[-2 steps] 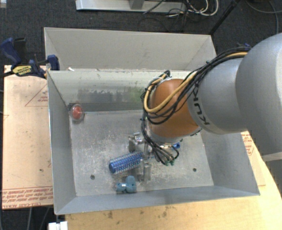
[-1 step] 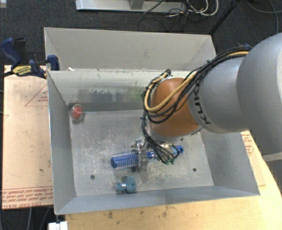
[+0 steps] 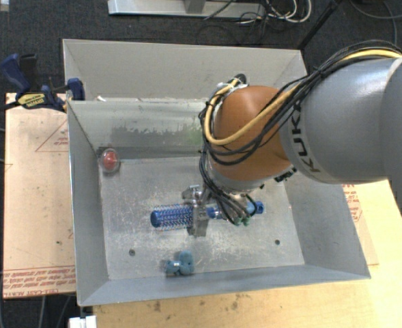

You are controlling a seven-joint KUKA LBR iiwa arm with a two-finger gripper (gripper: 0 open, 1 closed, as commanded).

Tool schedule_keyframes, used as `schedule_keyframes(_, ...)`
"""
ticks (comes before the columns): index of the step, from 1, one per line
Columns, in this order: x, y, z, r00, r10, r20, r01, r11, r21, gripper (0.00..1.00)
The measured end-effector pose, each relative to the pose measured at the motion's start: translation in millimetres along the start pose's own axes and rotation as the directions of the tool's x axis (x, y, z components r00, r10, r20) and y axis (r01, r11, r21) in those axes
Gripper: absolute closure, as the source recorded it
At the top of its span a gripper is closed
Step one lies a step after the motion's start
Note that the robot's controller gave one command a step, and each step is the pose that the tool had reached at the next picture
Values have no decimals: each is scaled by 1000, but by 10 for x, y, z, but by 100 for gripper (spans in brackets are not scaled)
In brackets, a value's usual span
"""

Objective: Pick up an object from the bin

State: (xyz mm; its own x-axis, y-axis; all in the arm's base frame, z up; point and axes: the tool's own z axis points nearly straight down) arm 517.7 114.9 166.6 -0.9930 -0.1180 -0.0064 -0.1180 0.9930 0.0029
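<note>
The grey arm (image 3: 351, 128), orange-covered at the wrist, hangs over the grey metal bin's (image 3: 84, 203) middle. Its claw (image 3: 199, 216) sits across the middle of a blue bristled plastic roller (image 3: 170, 217), whose long axis runs left and right from it. Released or clenched, I cannot tell.

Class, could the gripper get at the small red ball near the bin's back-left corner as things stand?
Probably yes. The red ball lies alone with nothing over it; the gripper is at the blue spiky roller mid-bin. The bin wall beside the ball may crowd it.
</note>
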Motion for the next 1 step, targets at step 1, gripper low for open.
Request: schedule_keyframes(1, -227, 12, -1227, 999, -34, 5, 34, 999, 2, 100)
